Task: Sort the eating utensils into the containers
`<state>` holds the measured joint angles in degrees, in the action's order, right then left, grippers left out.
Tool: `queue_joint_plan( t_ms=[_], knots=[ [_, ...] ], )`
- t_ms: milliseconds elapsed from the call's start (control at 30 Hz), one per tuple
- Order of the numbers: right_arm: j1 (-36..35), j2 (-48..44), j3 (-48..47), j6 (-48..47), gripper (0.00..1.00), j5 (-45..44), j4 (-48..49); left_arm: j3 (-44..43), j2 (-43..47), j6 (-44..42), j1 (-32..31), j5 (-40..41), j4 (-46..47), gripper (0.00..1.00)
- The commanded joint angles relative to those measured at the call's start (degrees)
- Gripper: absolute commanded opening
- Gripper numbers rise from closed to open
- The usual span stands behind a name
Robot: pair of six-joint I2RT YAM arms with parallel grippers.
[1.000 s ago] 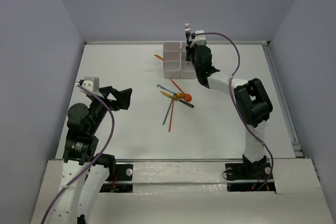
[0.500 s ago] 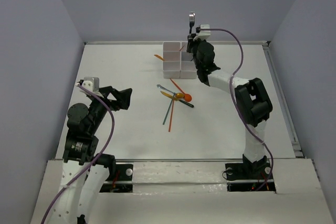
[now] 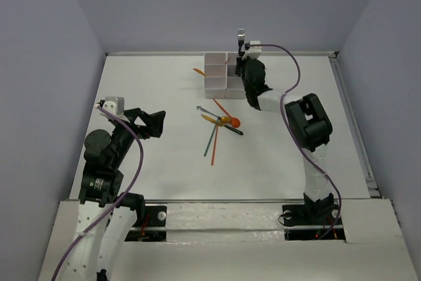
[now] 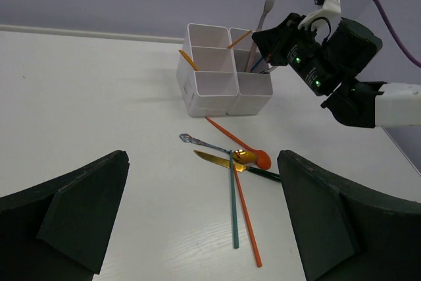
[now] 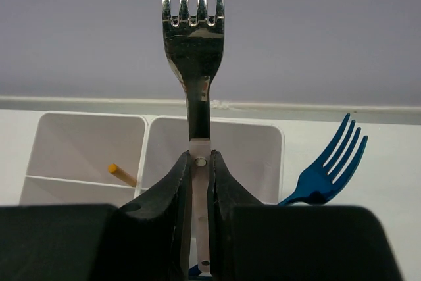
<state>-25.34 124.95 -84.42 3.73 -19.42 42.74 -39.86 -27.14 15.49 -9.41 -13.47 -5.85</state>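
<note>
The white tabletop [image 3: 151,162] carries the containers [image 4: 217,93], a white block of square compartments standing near its far edge. In front of the block, toward the middle, loose utensils lie in a crossed cluster: an orange-bowled spoon [image 4: 261,159], a silver piece [image 4: 200,143], a gold knife [image 4: 212,157] and a dark green handle [image 4: 264,175]. A teal stick [image 4: 233,212] lies beside an orange stick [image 4: 248,228], both pointing toward the near edge.

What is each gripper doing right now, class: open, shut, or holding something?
Left gripper: open, holding nothing.
Right gripper: shut on the silver fork.
</note>
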Motion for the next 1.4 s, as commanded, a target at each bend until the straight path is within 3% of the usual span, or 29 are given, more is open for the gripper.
queue_joint_plan(
  t_ms=[0,67,100,200,267,500,700,767,867,967,1167,1367],
  knots=[
    [-0.06,-3.39,0.83,1.19,0.23,1.48,4.55,-0.22,0.33,-0.46,0.18,-0.32,2.59,0.99],
    [-0.06,-4.01,0.66,1.11,0.39,1.84,2.79,-0.22,0.50,-0.54,0.18,-0.24,2.51,0.99],
    [-0.06,-5.05,1.01,1.46,0.57,2.19,1.48,-0.22,0.68,-0.46,0.18,-0.06,2.51,0.99],
    [-0.06,-8.30,2.06,1.72,0.74,3.42,-0.90,-0.13,0.77,-0.37,0.71,0.12,2.51,0.99],
    [-0.06,-10.41,2.95,1.81,0.77,3.60,-3.18,-0.13,0.68,-0.37,0.71,0.12,2.51,0.99],
    [-0.06,-25.44,9.44,6.37,0.74,11.24,-22.85,-0.13,0.59,-0.46,1.24,0.03,2.42,0.99],
    [-4.88,-34.50,20.95,14.45,0.53,15.99,-36.22,0.04,0.42,-0.28,1.76,-0.15,2.51,0.99],
    [-8.47,-35.64,23.50,14.91,0.34,15.03,-40.08,0.04,0.24,-0.28,1.76,-0.32,2.51,0.99],
    [-12.43,-35.30,23.60,16.92,0.21,13.01,-46.31,0.04,0.24,-0.28,1.76,-0.24,2.51,0.99],
    [-15.78,-34.25,23.34,19.03,0.21,12.48,-49.42,0.04,0.68,-0.37,1.76,0.03,2.33,0.99],
    [-24.12,-28.98,20.71,21.32,0.53,6.94,-56.62,0.13,0.94,-0.28,1.76,-0.41,2.51,0.99],
    [-25.99,-22.83,17.99,23.08,0.54,3.78,-57.86,0.22,1.65,-0.28,1.76,-0.59,2.42,0.99]
  ],
)
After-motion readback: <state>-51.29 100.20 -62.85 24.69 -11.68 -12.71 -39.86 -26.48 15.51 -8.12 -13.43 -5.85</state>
